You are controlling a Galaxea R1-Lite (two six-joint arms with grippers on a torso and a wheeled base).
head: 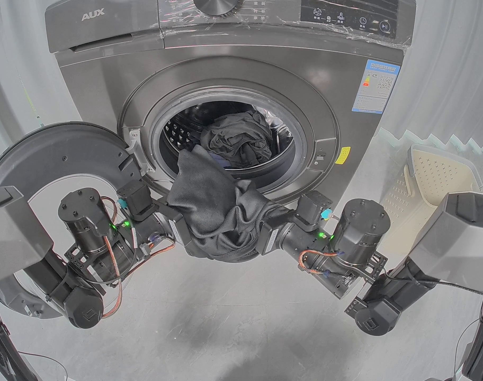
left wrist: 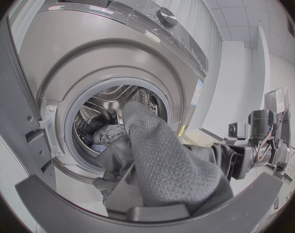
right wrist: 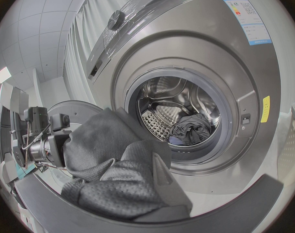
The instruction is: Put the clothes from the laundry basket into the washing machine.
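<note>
I record the left gripper [head: 184,234] and the right gripper [head: 260,229] level with each other just below the porthole of the grey metal front-loading washing machine [head: 104,80]. The jaws of each are clamped on the dark grey mesh-knit garment [head: 215,202], one at either side. Held thus, the cloth sags between them, and its upper end lies over the porthole lip towards the drum. I judge the two-point hold serves to feed it in without snagging.

A crumpled black garment [head: 239,136] lies in the drum. The round grey door [head: 56,149] stands swung open on the left. The cream perforated plastic laundry basket [head: 437,178] stands on the pale grey glossy floor [head: 225,324], right of the machine. White curtains [head: 453,54] hang behind.
</note>
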